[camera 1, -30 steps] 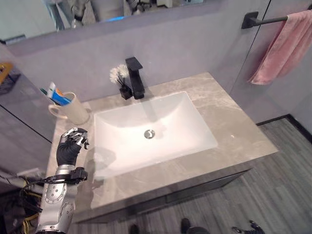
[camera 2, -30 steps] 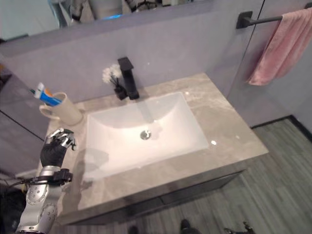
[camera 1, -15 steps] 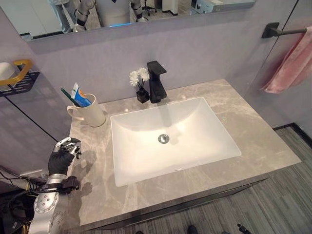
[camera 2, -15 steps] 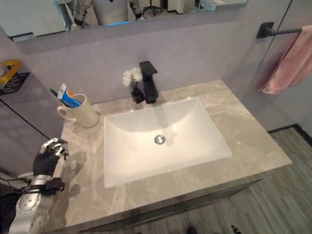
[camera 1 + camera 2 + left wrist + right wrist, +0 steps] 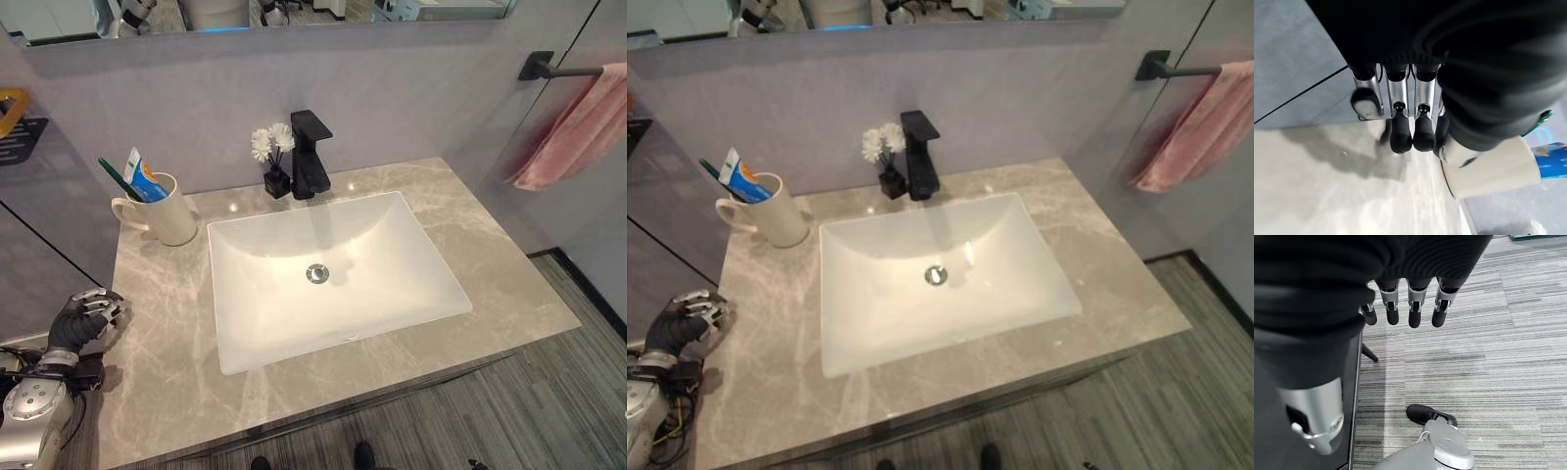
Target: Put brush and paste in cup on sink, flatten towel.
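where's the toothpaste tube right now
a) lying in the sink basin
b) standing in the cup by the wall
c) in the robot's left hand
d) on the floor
b: the toothpaste tube stands in the cup beside the green toothbrush, while the left hand near the counter edge holds nothing.

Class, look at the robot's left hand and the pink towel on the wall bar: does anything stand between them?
Yes. The left hand is at the counter's near left edge, the towel on the bar far right. The sink basin, the faucet and the flower vase lie across that span.
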